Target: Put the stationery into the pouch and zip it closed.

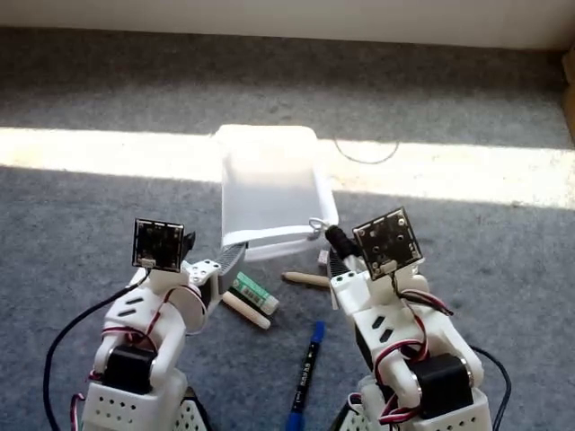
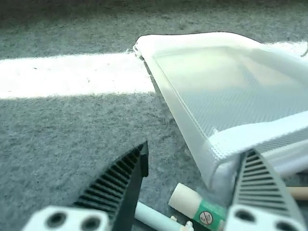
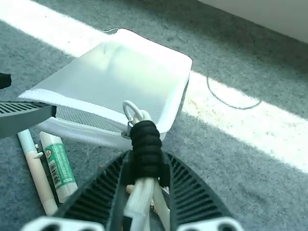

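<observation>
The white mesh pouch (image 1: 269,184) lies on the grey carpet with its near edge lifted, its mouth towards the arms. My left gripper (image 1: 232,256) stands open at the pouch's near left corner (image 2: 216,166), which sits between the spread fingers (image 2: 122,180). My right gripper (image 3: 146,159) is shut on the black braided zipper pull (image 3: 144,144) at the near right corner (image 1: 331,239). In front of the pouch lie a green glue stick (image 1: 252,292), a white pen (image 1: 244,310), a wooden pencil (image 1: 305,279) and a blue pen (image 1: 305,370).
A thin cord (image 1: 364,154) curls on the carpet beyond the pouch's far right corner. A bright band of sunlight (image 1: 90,148) crosses the floor. A wall edge (image 1: 359,18) runs along the back.
</observation>
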{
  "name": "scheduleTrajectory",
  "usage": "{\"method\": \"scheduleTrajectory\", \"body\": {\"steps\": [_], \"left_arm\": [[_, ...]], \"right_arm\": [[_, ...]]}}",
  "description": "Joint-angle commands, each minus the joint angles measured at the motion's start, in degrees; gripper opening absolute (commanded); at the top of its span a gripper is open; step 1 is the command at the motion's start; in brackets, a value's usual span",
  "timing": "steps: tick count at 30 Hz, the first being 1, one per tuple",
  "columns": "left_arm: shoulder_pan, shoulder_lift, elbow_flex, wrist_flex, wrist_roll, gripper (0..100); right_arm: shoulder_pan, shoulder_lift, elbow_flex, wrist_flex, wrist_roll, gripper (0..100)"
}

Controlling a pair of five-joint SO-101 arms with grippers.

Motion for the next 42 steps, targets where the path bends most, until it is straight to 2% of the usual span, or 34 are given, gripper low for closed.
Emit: {"method": "scheduleTrajectory", "body": {"steps": [1,4,11,13,18,20,26,28,32,37,42], "left_arm": [[-0.4,-0.2,0.7,-4.0,-3.1,24],[-0.4,-0.2,2.1,-6.9,-5.4,18],[-0.7,-0.2,2.1,-7.6,-6.0,16],[-0.7,-0.2,1.4,-7.6,-6.1,12],[-0.7,-0.2,-5.5,-0.5,-11.8,1],[-0.7,-0.2,-8.0,2.3,-11.8,1],[-0.7,-0.2,-12.5,7.2,-11.7,1],[-0.7,-0.2,-13.5,8.3,-11.7,1],[-0.7,-0.1,-16.1,10.1,-11.7,1],[-3.2,0.0,-20.5,12.6,-11.7,1],[-4.4,8.2,-27.0,14.6,-11.6,1]], "right_arm": [[-0.5,-0.7,-1.3,-0.1,-0.6,0.5],[-0.5,-0.7,-1.3,-0.1,-0.6,0.5],[-0.5,-0.7,-1.3,0.0,-0.6,0.5],[-0.5,-0.7,-1.3,0.0,-0.6,0.5],[-0.5,-0.7,-1.3,-0.2,-0.3,1.1],[-0.5,-0.7,-1.3,0.0,-0.3,3.9],[-0.2,-0.7,-0.8,0.1,-0.3,24.3],[-0.1,-0.7,-0.8,0.1,-0.3,28.4],[0.0,-0.3,-0.8,-0.3,-0.3,28.9],[3.9,-0.2,-0.8,-0.6,-0.3,28.9],[4.4,-0.1,-0.7,-2.3,-0.3,28.9]]}}
